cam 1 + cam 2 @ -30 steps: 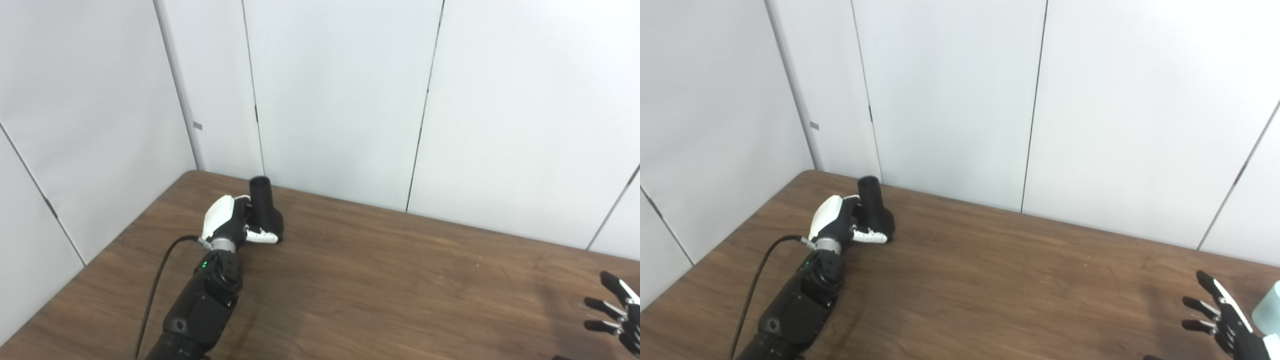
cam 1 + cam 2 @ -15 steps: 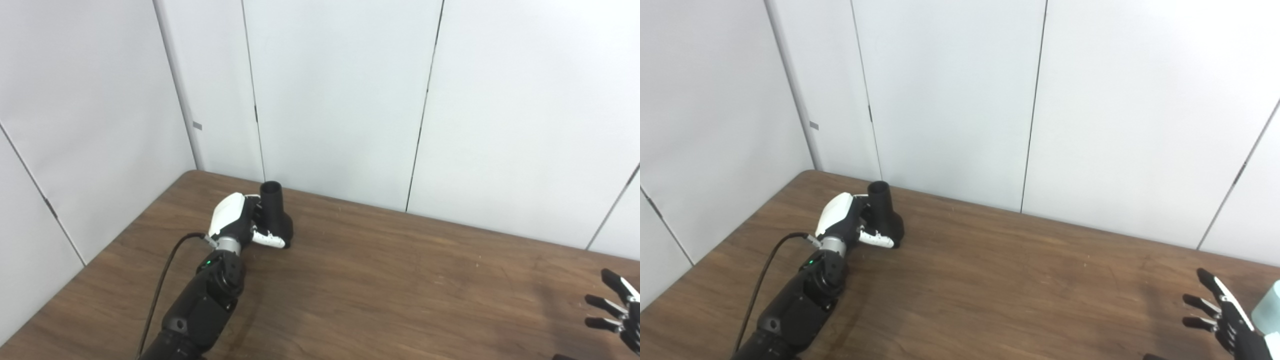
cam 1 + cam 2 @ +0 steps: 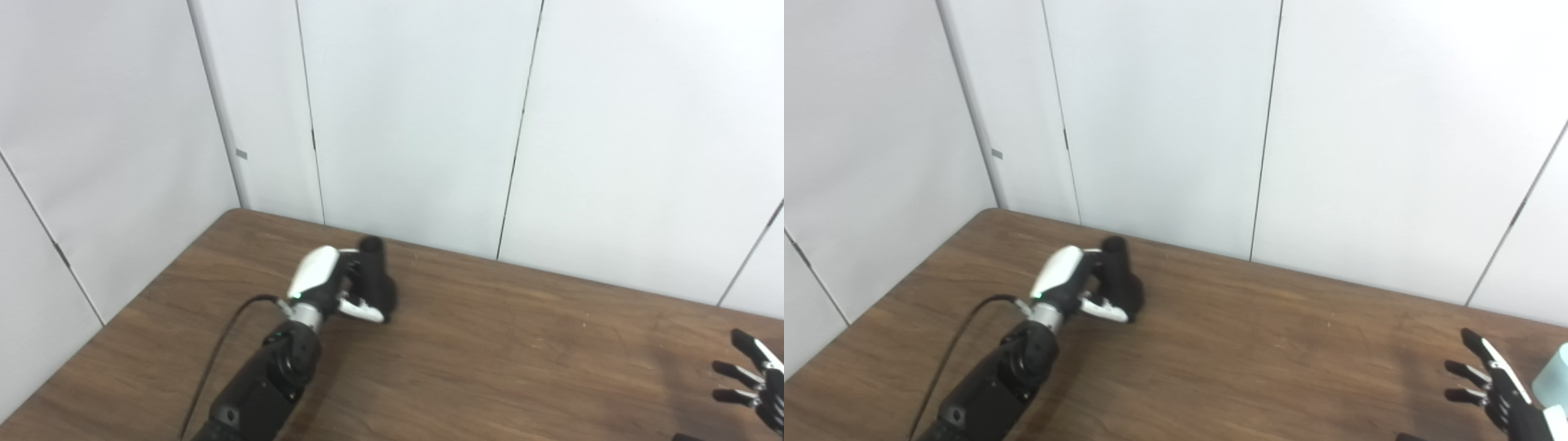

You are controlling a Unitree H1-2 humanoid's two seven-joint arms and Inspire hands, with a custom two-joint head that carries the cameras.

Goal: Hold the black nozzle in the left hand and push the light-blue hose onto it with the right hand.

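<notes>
Near right: right hand (image 3: 1497, 389) fingers spread, empty, just beside light-blue hose (image 3: 1557, 375) at frame edge. Bare wooden table (image 3: 1249, 349) between. Farther left: left hand (image 3: 327, 286) wrapped around black nozzle (image 3: 376, 278), upright, narrow end up. Behind, white wall panels (image 3: 416, 116).

A dark brown wood-grain table (image 3: 465, 361) fills the lower part of the scene, its far edge meeting pale wall panels. A black nozzle (image 3: 375, 280) stands near the table's far left corner, narrow end up, though motion blur hides whether its base touches the surface. At the table's right edge, well apart from the nozzle, a light-blue hose (image 3: 1554, 375) shows only partly.
</notes>
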